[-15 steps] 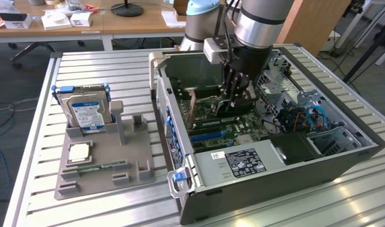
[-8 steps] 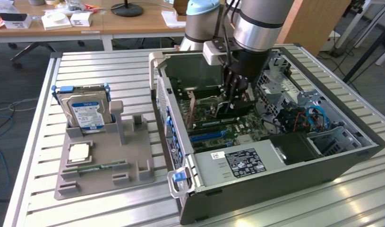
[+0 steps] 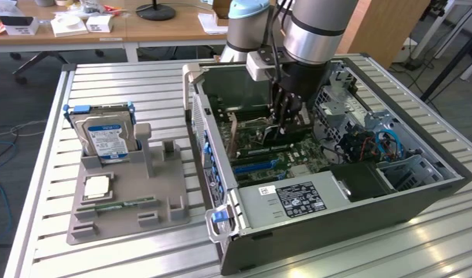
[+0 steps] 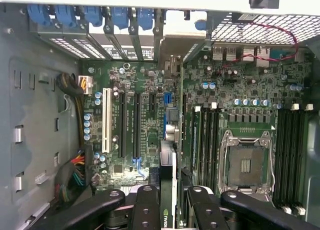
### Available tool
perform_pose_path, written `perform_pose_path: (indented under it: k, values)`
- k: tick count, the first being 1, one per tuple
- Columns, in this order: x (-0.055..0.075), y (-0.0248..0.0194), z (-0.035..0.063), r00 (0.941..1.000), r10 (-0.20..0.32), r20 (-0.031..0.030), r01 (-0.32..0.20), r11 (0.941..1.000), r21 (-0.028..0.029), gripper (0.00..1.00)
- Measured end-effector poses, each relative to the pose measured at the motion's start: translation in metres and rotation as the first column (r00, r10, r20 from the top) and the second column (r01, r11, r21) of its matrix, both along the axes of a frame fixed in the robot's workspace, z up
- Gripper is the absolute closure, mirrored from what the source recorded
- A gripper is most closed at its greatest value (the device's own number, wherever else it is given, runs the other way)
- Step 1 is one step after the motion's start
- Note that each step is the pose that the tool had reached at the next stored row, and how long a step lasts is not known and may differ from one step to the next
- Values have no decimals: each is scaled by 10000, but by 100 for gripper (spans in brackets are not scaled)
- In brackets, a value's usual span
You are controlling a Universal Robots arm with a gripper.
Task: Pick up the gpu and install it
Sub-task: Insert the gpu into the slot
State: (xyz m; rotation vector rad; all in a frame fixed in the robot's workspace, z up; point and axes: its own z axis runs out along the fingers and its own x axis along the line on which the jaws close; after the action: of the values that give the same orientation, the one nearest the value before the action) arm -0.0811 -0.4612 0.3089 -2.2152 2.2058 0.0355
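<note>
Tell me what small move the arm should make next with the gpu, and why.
Probably lower it slightly, straight toward the motherboard: the gripper is clamped on the gpu, held edge-on above the board inside the case, seemingly not seated yet.

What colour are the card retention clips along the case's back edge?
Blue; the clips show best in the wrist view.

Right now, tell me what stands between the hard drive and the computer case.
Exterior view: a grey upright bracket of the parts holder, then a strip of bare slatted table.
</note>
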Motion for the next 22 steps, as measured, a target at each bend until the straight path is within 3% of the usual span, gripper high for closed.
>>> perform_pose_path:
  k: [16,22]
  values:
    - [-1,-1,-175,10000,0,-2,0,10000,-8,74]
    - [-14,0,-182,10000,-3,-1,3,10000,-7,74]
